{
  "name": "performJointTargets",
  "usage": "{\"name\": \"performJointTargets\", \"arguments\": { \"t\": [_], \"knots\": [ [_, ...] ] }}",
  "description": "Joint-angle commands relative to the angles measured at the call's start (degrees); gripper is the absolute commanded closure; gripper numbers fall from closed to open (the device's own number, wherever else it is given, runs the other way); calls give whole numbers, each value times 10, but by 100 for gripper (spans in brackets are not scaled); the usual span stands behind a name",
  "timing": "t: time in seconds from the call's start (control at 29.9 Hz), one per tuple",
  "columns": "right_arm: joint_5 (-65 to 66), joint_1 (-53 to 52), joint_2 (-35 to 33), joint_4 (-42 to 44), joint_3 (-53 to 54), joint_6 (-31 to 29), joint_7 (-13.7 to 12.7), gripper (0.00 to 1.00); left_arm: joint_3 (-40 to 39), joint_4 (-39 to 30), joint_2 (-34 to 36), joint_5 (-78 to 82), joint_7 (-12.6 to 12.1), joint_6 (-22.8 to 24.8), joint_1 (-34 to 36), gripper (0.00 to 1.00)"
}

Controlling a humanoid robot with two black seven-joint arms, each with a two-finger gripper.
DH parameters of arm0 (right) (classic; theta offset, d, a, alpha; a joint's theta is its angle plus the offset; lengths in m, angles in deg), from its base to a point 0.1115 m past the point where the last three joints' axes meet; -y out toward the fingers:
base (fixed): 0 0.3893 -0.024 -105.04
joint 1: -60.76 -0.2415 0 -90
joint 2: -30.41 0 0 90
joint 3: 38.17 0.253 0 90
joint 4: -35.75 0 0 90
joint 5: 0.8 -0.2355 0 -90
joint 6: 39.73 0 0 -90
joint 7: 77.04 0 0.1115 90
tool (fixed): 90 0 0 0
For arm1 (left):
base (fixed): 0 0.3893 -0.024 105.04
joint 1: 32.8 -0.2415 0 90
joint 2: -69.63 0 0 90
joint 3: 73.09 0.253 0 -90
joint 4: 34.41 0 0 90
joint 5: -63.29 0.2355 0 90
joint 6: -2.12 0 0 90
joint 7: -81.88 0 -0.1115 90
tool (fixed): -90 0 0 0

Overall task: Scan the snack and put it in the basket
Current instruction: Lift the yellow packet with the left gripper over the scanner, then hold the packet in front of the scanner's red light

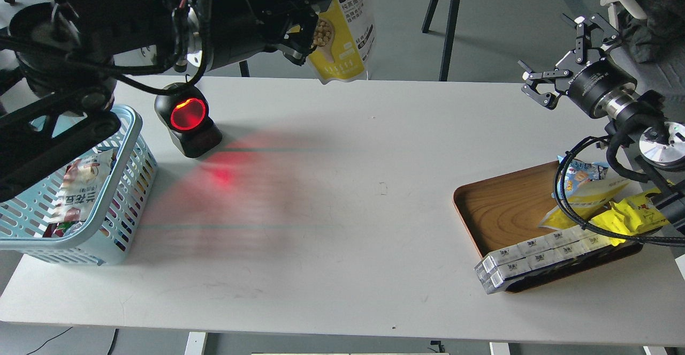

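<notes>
My left gripper is shut on the snack, a yellow-and-white pouch with a round picture of beige balls. It holds the pouch high in the air, above the table's far edge, up and to the right of the black scanner with its glowing red window. The light blue basket stands at the table's left edge, below my left arm, with other packets inside. My right gripper is open and empty, raised above the far right of the table.
A brown wooden tray at the right holds bright yellow packets, a blue cartoon bag and white boxes. The scanner throws red light on the table. Table legs stand on the floor behind.
</notes>
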Motion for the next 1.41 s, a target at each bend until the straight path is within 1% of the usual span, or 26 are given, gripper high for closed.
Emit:
{"name": "performJointTargets", "arguments": {
  "t": [0.0,0.07,0.17,0.37,0.5,0.7,0.97,1.21,1.37],
  "knots": [
    [0,3,-2,0,0,1,1,1,2,-12,40,-23,4,0,-7,99],
    [0,4,-2,0,1,1,1,1,5,-17,55,-23,16,0,-18,99],
    [0,5,-5,0,1,2,1,1,5,-17,68,-23,24,0,-39,99],
    [0,5,-9,0,0,3,1,1,24,-18,66,-23,25,0,-63,99],
    [0,4,-12,0,0,4,1,1,47,-18,66,-22,17,0,-75,99],
    [0,5,-17,0,-1,4,1,1,51,-18,63,-22,-1,0,-91,99],
    [0,6,-16,0,-2,5,1,1,52,-17,63,-21,-4,0,-101,99],
    [0,7,-16,0,-2,5,1,1,88,-17,63,-15,-24,0,-103,99],
    [0,7,-16,0,-2,6,1,1,91,-17,65,-16,-33,0,-103,99]
  ]
}}
